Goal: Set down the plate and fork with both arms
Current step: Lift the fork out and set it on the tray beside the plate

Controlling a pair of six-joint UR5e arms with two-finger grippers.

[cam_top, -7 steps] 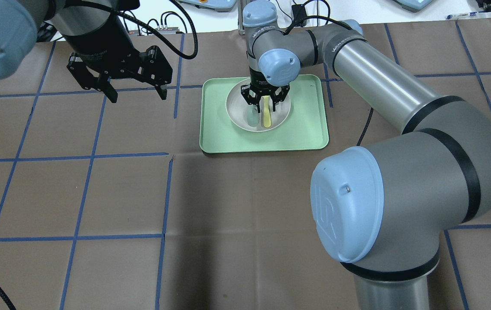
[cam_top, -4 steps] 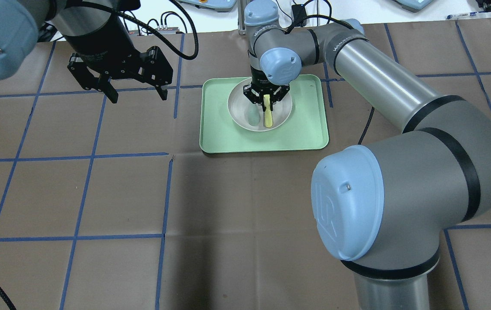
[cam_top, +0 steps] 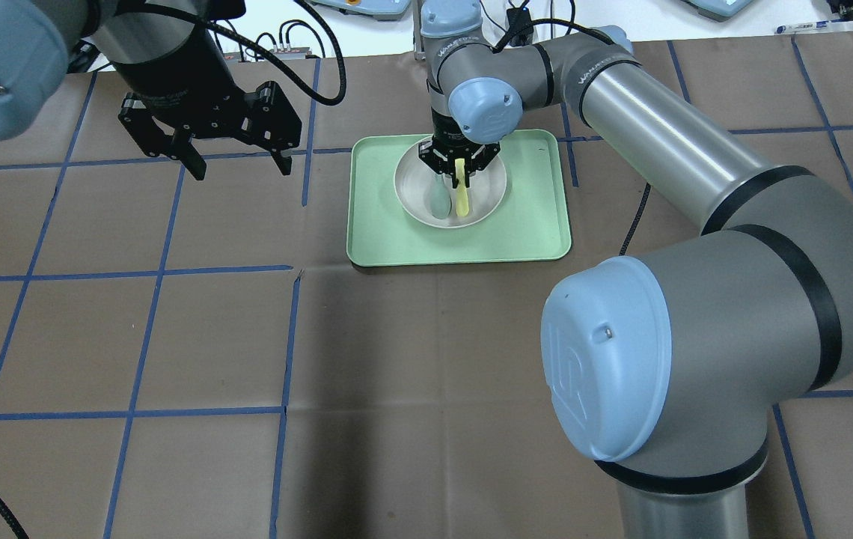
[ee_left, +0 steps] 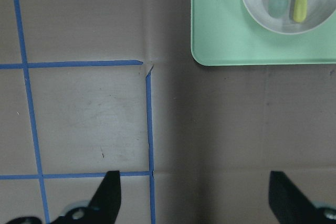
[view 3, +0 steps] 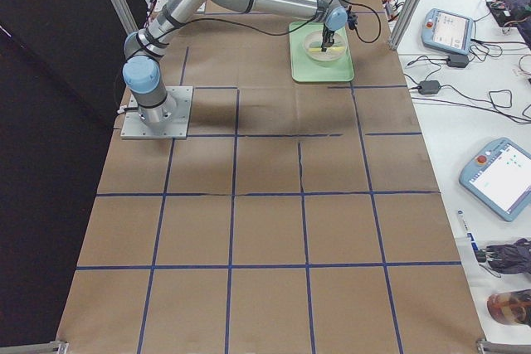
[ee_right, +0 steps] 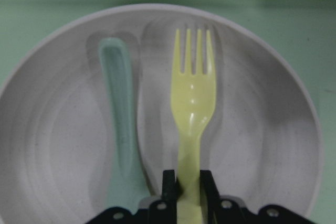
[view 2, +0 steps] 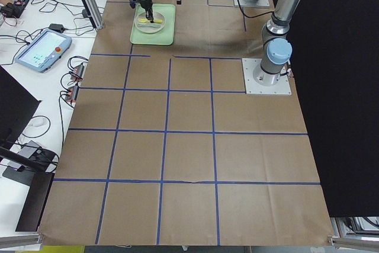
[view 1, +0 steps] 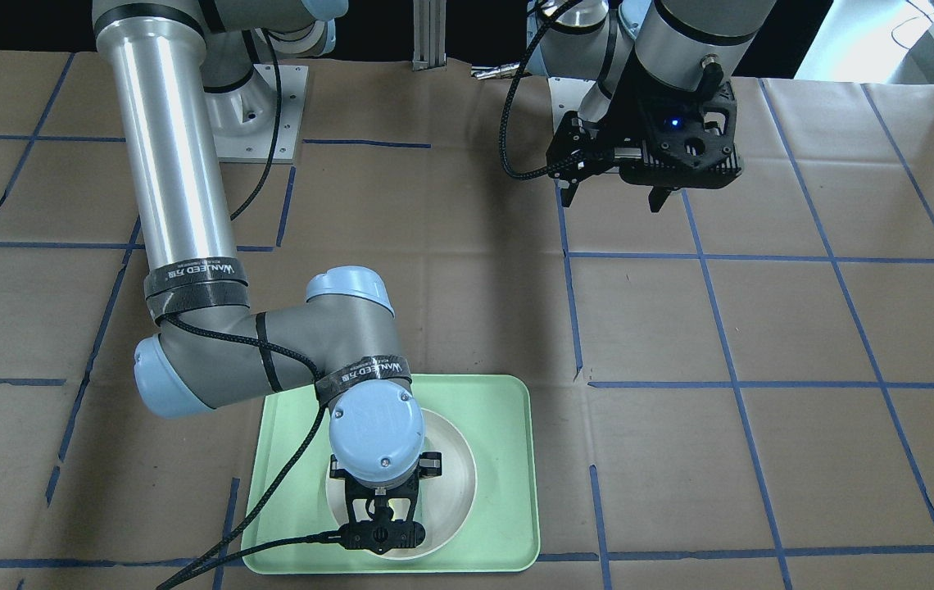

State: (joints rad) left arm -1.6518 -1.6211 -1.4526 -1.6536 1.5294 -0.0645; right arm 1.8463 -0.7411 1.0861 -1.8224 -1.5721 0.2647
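The off-white plate [cam_top: 485, 196] sits on the pale-green tray [cam_top: 531, 224]. The pale-yellow fork [cam_top: 462, 196] and a grey-green spoon [cam_top: 438, 201] are side by side in the plate. My right gripper [cam_top: 459, 171] is shut on the fork's handle. The right wrist view shows the fork [ee_right: 193, 93] pinched between the pads [ee_right: 169, 182], tines pointing away, the spoon [ee_right: 119, 119] to its left and the plate [ee_right: 262, 145] beneath. I cannot tell whether the fork touches the plate. My left gripper [cam_top: 239, 169] is open and empty above the bare table, left of the tray.
The brown paper-covered table carries a blue tape grid [cam_top: 288, 337]. In the left wrist view the tray's corner [ee_left: 220, 35] lies at the upper right. Cables and teach pendants [view 3: 499, 176] lie beyond the table's edge.
My right gripper's fingers have closed from open around the fork's handle to shut on it, and the wrist has shifted slightly toward the far edge. The left arm has not moved.
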